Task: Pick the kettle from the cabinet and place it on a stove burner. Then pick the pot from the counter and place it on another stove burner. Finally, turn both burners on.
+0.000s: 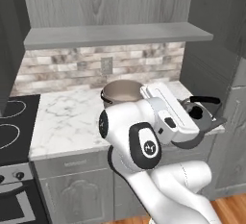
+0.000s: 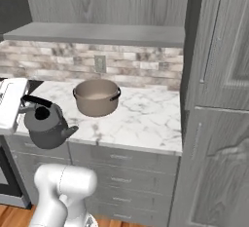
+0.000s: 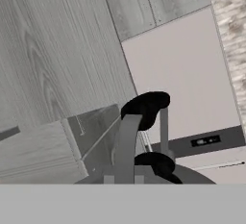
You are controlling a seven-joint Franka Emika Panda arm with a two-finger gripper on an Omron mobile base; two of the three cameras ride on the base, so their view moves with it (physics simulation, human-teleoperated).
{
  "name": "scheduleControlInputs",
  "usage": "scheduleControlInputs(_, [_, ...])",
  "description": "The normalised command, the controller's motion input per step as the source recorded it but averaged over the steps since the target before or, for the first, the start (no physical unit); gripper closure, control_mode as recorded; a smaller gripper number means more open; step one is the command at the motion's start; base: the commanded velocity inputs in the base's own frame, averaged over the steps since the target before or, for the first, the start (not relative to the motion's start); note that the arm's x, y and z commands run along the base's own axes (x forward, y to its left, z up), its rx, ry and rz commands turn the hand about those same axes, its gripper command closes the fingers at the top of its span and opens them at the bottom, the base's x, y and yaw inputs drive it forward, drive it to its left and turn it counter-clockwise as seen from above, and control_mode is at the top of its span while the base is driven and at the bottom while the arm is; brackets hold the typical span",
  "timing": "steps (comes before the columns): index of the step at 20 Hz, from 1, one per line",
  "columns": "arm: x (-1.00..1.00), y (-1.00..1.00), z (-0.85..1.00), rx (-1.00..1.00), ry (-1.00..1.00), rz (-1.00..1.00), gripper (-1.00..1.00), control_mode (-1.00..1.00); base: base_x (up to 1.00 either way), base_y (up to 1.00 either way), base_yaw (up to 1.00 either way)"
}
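My gripper (image 2: 25, 105) is shut on the black arched handle of the small dark grey kettle (image 2: 46, 123), which hangs upright in the air just off the front edge of the counter (image 2: 141, 119). From the left base the kettle (image 1: 199, 115) shows past my white hand, at the right end of the counter (image 1: 67, 117). In the hand view the fingers (image 3: 125, 146) clasp the kettle handle (image 3: 146, 105). The tan pot (image 2: 97, 97) (image 1: 122, 92) stands on the marble behind it. The cabinet shelf (image 1: 120, 33) is bare. The burners (image 1: 9, 136) lie far left on the black stovetop.
A tall grey cabinet (image 2: 219, 99) walls off the counter's right end. Stove knobs (image 1: 17, 175) sit on the range front at lower left. A wall outlet (image 2: 100, 64) is set in the stone backsplash. My own arm (image 1: 139, 146) blocks the counter's middle front.
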Motion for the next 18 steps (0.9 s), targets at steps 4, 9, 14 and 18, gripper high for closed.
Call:
scheduleControlInputs(4, [0.00,0.00,0.00,0.00,0.00,0.00,1.00,1.00,-0.65,0.10,0.00])
scheduleControlInputs(9, [0.00,0.00,0.00,0.00,0.00,0.00,1.00,1.00,-0.48,0.37,-0.02])
scheduleControlInputs(14, [0.00,0.00,0.00,0.00,0.00,0.00,1.00,1.00,-0.30,0.59,-0.05])
scheduleControlInputs(18, [0.00,0.00,0.00,0.00,0.00,0.00,1.00,1.00,-0.24,0.60,-0.06])
